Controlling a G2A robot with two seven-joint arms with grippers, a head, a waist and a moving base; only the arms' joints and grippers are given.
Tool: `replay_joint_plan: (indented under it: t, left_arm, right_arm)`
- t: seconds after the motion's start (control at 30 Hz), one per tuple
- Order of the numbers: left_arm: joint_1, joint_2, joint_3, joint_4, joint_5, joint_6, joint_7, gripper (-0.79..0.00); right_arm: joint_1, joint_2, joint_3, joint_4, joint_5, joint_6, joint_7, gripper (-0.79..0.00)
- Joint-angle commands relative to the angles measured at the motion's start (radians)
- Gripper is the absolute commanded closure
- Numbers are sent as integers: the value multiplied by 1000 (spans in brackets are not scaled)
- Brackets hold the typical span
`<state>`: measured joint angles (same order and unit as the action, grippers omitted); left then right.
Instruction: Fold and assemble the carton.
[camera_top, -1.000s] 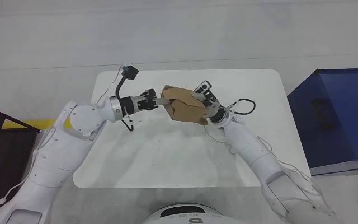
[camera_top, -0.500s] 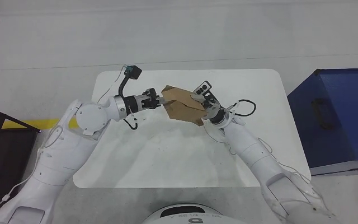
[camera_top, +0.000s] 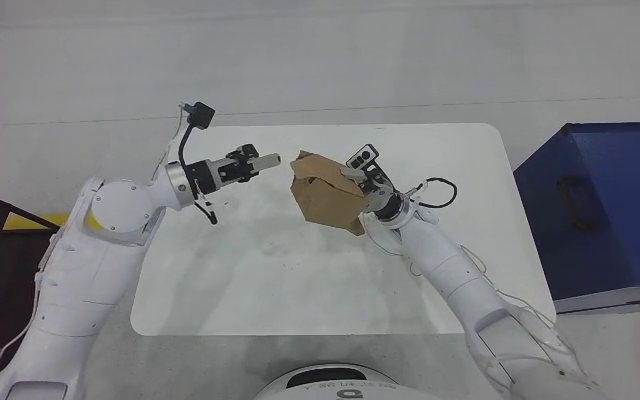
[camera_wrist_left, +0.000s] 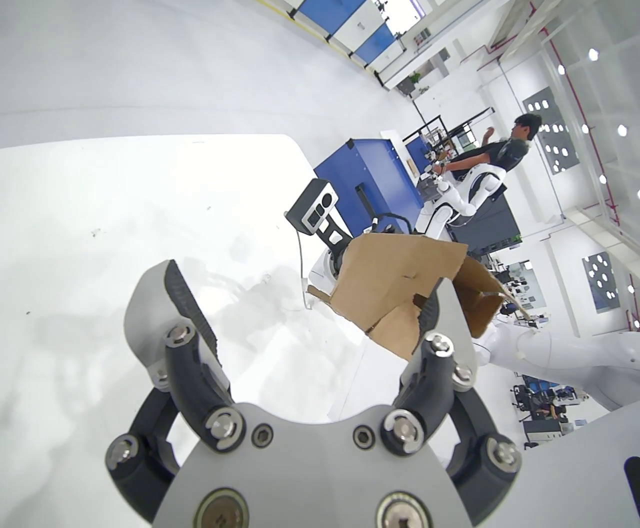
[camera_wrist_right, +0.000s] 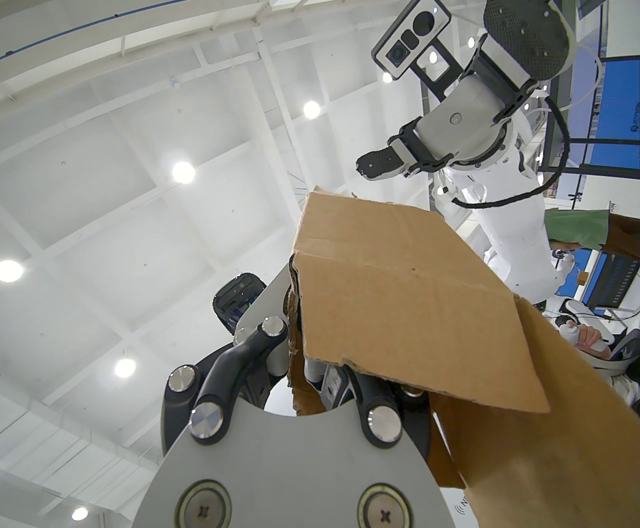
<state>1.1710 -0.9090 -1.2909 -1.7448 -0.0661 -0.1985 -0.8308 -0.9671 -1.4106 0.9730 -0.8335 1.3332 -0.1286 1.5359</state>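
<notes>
Top view, carton (camera_top: 325, 195): brown cardboard, half-formed and tilted, pinched at one edge by the right gripper (camera_top: 354, 182). It looks raised off the white table (camera_top: 450, 160).
Top view, left gripper (camera_top: 265, 159): just short of the carton's opposite side, apart from it, carrying nothing.
Left wrist view, left gripper: fingers (camera_wrist_left: 172, 295) spread wide, bare table between them. The carton is ahead, beyond the fingertips, and not touching.
Left wrist view, carton: one flat panel faces the tool, a loose flap juts out behind it, and the cut edges are ragged.
Right wrist view, right gripper: clamped on a lower wall of the carton, the board caught between its fingers.
Right wrist view, carton: a creased panel stands over the tool, a second flap hangs free beside it, and the corner seam gapes.
Progress: early to midway, by my judgement. The walls are creased and partly raised, but the flaps are untucked and no box is closed yet.
Left to do: square the walls, then fold in and lock the flaps.
</notes>
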Motion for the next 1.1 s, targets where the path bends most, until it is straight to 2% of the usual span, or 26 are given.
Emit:
replay_joint_plan:
  t: [0.0,0.27,0.67,1.07]
  left_arm:
    - [22,3,-23,-7,-6,-4,-3,-785]
    - [48,3,-20,-13,10,5,-9,-785]
    - [-49,-14,84,13,57,37,-78,-785]
    - [-58,-18,99,3,101,24,-76,-785]
  right_arm:
    - [0,0,0,0,0,0,0,0]
    - [-48,8,14,-79,-54,20,-59,0]
    - [-77,12,34,-137,-119,37,-105,0]
    - [-71,4,42,-125,-124,59,-113,0]
